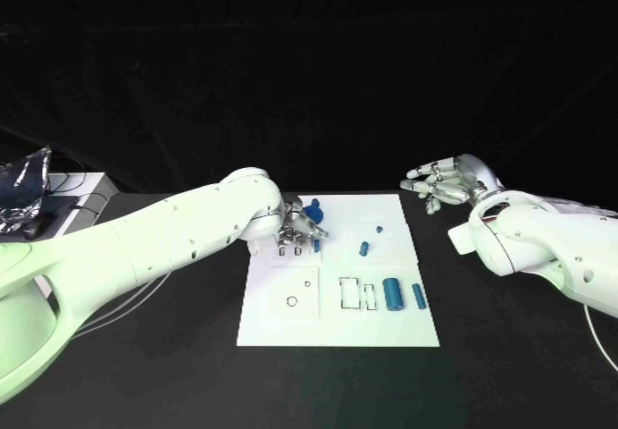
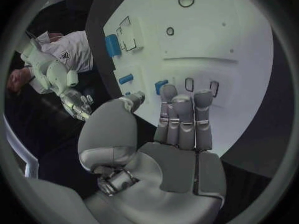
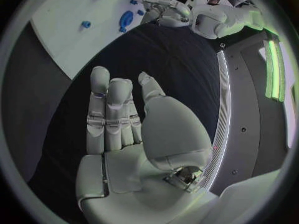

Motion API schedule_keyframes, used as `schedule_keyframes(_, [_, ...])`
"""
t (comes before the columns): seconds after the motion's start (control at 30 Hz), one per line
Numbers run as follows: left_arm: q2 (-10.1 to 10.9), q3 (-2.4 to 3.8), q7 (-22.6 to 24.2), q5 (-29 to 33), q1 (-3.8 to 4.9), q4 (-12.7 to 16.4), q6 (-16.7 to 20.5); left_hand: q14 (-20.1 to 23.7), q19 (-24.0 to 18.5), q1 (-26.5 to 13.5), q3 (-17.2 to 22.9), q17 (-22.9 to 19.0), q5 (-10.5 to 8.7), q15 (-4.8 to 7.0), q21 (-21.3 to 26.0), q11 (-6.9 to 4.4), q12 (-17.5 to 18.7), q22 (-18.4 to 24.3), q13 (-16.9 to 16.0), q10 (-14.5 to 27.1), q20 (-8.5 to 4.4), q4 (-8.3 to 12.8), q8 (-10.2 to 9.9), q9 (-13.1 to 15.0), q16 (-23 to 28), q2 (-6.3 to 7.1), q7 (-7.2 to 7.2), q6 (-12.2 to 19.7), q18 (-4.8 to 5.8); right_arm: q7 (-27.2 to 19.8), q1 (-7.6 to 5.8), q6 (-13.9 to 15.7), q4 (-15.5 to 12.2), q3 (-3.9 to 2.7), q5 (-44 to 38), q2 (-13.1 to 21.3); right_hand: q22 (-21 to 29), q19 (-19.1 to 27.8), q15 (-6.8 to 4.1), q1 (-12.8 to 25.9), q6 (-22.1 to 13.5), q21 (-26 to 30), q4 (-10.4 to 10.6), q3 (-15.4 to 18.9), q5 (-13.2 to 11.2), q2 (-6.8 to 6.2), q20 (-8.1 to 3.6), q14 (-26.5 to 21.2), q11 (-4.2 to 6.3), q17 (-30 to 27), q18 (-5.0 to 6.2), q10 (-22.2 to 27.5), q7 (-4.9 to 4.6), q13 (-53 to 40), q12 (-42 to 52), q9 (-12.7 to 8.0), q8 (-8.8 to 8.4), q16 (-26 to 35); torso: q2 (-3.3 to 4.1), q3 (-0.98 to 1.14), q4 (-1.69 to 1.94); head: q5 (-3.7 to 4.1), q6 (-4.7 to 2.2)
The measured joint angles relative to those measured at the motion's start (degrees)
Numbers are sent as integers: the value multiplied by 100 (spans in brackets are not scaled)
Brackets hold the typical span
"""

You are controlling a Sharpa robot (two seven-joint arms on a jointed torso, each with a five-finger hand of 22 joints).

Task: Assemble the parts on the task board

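I see left hand (image 1: 299, 231) over board's (image 1: 338, 332) upper-left corner, fingers straight and together, pointing down at slots; nothing gripped that I can make out. Blue parts (image 1: 311, 213) lie just above it; small part (image 1: 366, 248) mid-board, two cylinders (image 1: 391, 291) lower right beside outlined slots. Right hand (image 1: 445, 183) off board, upper right of frame over black table (image 1: 168, 375), fingers loosely apart, empty.

Blue parts (image 1: 391, 290) lie scattered on the white task board (image 1: 387, 332).
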State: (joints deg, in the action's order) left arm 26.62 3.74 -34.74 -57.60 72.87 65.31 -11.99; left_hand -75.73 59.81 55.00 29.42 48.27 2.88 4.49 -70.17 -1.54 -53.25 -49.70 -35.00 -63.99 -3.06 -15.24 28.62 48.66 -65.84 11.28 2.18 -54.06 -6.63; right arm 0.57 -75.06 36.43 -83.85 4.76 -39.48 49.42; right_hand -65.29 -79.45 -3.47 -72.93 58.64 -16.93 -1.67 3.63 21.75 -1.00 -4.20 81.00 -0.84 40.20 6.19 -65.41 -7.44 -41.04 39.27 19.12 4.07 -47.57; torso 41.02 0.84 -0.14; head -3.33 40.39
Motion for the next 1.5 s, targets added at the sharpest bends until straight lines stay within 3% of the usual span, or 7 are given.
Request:
schedule_keyframes(0.3, [-35,-3,-20,-6,-2,-40,-15,0,0,0,22,0,0,0,0,0,-21,-23,6,0,0,58,0,13,0,0,0,0,0,-18,1,22,23,9,57,-16,-143,-96,3,0,-20,382,-32,28,0,0,4,57,4,196,-2,87,4,535,110,-13,0,313,15,-2,-12,10,11])
schedule_keyframes(0.7, [-82,-15,-33,-8,-14,-112,-30,0,0,26,-7,-1,0,0,27,-11,-21,-41,18,12,0,123,0,31,0,-26,0,0,0,-37,1,83,27,11,97,-11,726,-87,63,0,-51,1028,-7,-12,0,0,75,66,-78,-166,-3,-289,-15,1821,-1262,-117,-22,1295,23,-9,-4,32,40])
schedule_keyframes(1.0, [-81,-15,-46,-5,-17,-134,-48,0,0,56,7,-1,0,0,48,-20,-40,-58,18,20,0,182,0,38,0,-56,0,0,0,-40,1,97,39,11,114,-13,870,-130,62,0,-49,1028,25,-44,0,0,72,65,-136,-79,-3,-552,-14,2340,-1885,-213,-22,1363,23,-7,0,38,71])
schedule_keyframes(1.5, [-108,-18,-46,-5,-41,-204,-84,0,-1,168,-24,-39,0,0,97,1,-44,-72,30,42,0,324,-21,43,0,-123,0,0,0,-40,1,97,44,12,127,-26,941,-130,61,0,-45,1027,25,-44,0,0,73,102,-56,-14,-5,-653,-9,2390,-1952,-274,-22,1395,24,1,-1,52,88])
